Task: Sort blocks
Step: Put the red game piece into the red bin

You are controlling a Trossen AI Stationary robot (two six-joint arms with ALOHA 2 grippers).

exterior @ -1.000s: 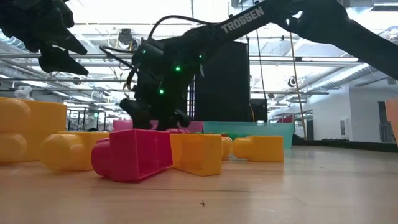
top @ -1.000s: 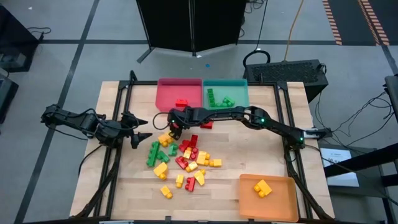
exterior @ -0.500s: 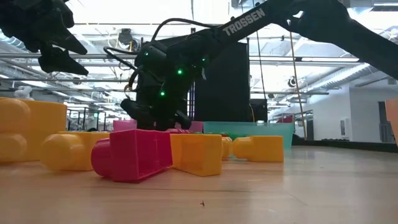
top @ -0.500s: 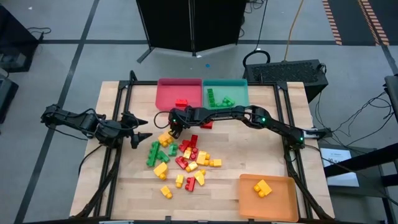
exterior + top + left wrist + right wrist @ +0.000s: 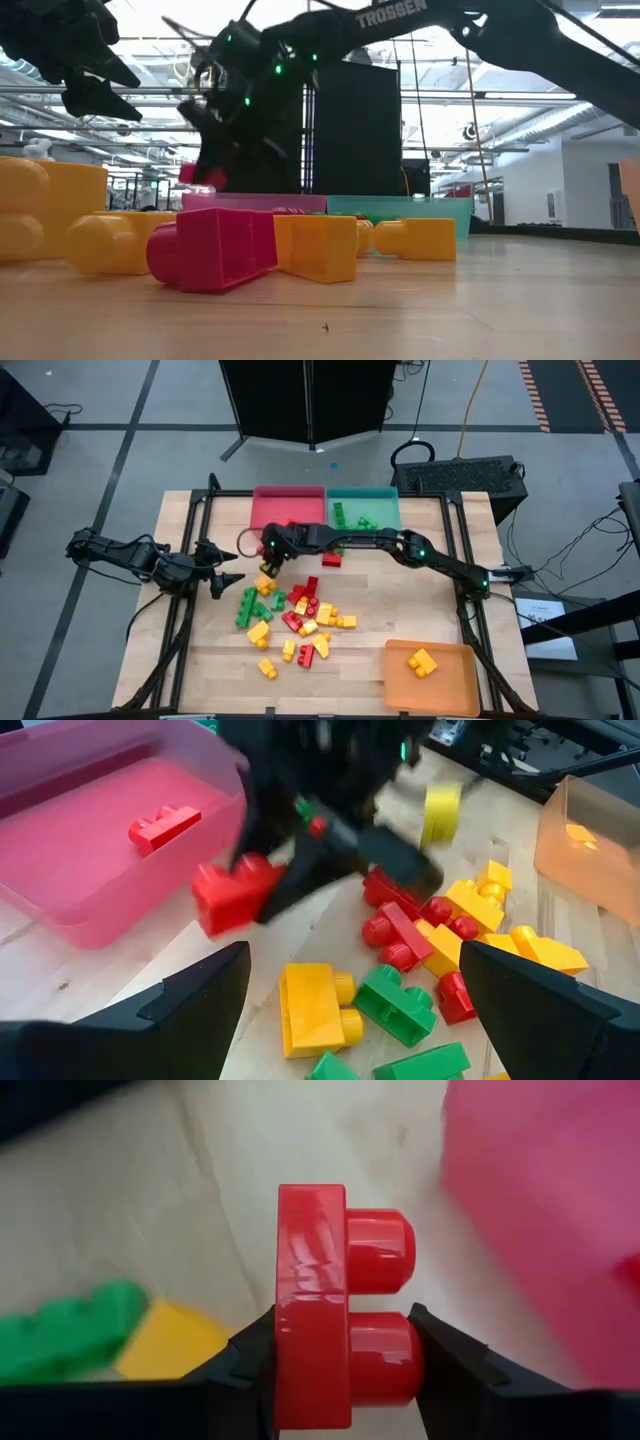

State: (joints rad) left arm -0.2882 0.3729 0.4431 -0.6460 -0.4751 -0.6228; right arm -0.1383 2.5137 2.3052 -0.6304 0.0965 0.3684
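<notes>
Robot sorting in progress: the right gripper (image 5: 268, 554) has lifted clear of the pile on the wooden table (image 5: 420, 600), its fingers clamped on a red two-stud brick (image 5: 335, 1308), where a second ago it was still down among the bricks with its fingers closing; the brick now hangs above the table just short of the red tray (image 5: 288, 512), which already holds one red brick (image 5: 291, 525); the pick looks complete, and what remains of this step is likely a short carry over the tray's near wall and a release; the left gripper (image 5: 226, 579) waits with its fingers spread wide at the left edge of the pile; most blocks lie unsorted in a heap of yellow, red and green bricks (image 5: 295, 618) at the table's centre; a few green bricks (image 5: 352, 518) sit in the teal tray (image 5: 385, 500) and a yellow one (image 5: 421, 661) in the orange tray (image 5: 455, 690), so the sort is judged at an early stage.
</notes>
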